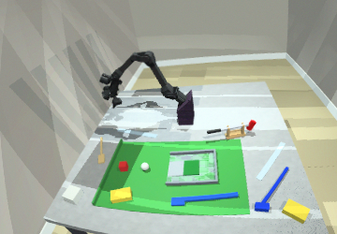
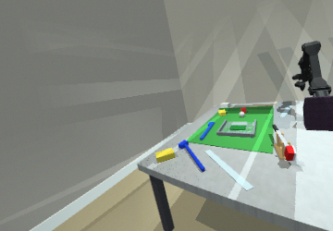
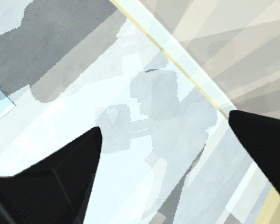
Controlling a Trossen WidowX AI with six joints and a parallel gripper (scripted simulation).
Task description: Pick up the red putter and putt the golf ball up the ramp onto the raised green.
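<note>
— Well off to one side of the jaws [image 1: 115,100], what's that red thing w/ the black shaft?

— Red putter [image 1: 232,128]. Its shaft lies across a small wooden stand [image 1: 235,132], red head at one end, black grip at the other. Prob racked like that so the shaft sits off the tabletop [image 1: 243,97] & fingers can get round it.

— Jaws doing anything w/ it?

— No. Spread wide, nothing between them; wrist view shows only pale tabletop & its edge. They hang above the back corner, far side of the arm's base [image 1: 185,109] from the putter.

— And the golf ball [image 1: 145,167]?

— White, on the green mat [image 1: 225,152], nearer the jaws than the putter is, just beside a small red cube [image 1: 123,166]. Raised green [image 1: 191,167] sits farther along the mat, grey ramp round it, so a straight putt looks feasible.

— Blue putter [image 1: 272,191], blue bar [image 1: 204,198], yellow blocks?

— Distractors, I'd guess. Wide jaws suit a reach for the black shaft next.
</note>
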